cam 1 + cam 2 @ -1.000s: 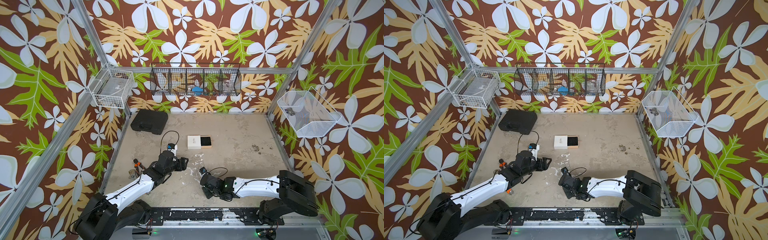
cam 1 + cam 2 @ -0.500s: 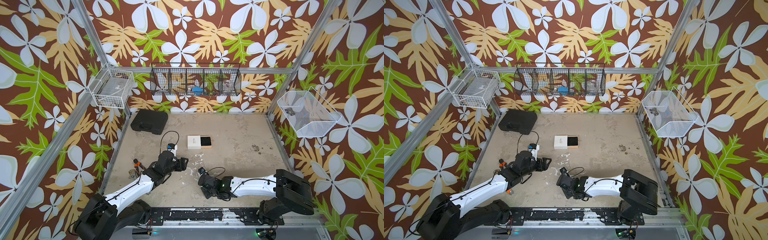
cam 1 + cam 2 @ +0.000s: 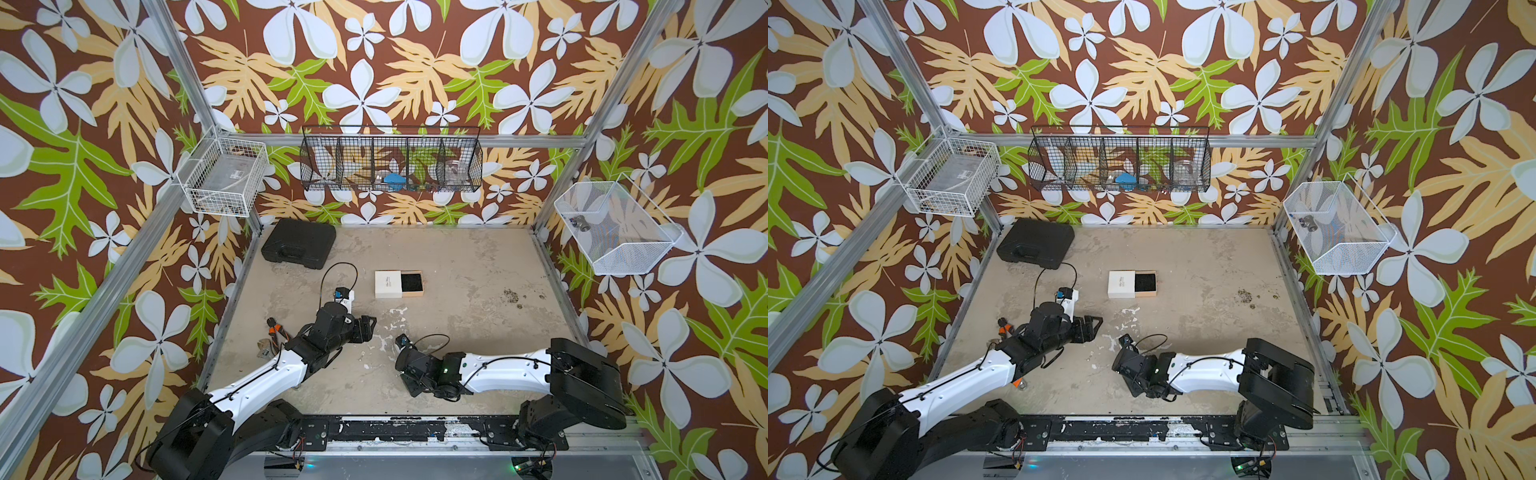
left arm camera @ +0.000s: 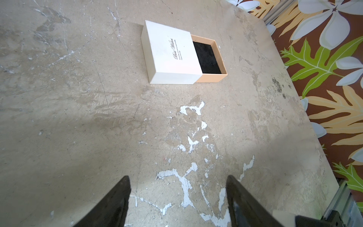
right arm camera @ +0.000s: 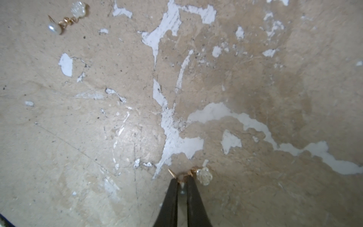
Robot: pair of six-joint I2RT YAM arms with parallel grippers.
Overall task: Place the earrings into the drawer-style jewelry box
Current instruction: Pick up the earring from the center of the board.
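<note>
The drawer-style jewelry box [image 3: 387,284] [image 3: 1121,284] [image 4: 170,51] lies mid-table, a white sleeve with its tan tray [image 4: 211,78] slid out and black lining bare. My left gripper [image 4: 177,178] [image 3: 367,328] hovers open over bare table, short of the box, holding nothing. In the right wrist view my right gripper [image 5: 181,179] is shut on an earring [image 5: 204,175]: gold wire and a pearl sit between the tips, and a clear bead sticks out to one side. A second earring [image 5: 62,19] lies loose on the table, away from the tips. In both top views the right wrist hides its fingers.
A black plastic case [image 3: 299,243] [image 3: 1034,245] lies at the back left. Small orange-handled tools [image 3: 274,332] lie by the left arm. Dark specks [image 3: 510,295] mark the table's right side. Wire baskets [image 3: 390,164] hang on the walls.
My right gripper has closed onto the earring, and its arm has shifted slightly left. The left arm and the box have not moved.
</note>
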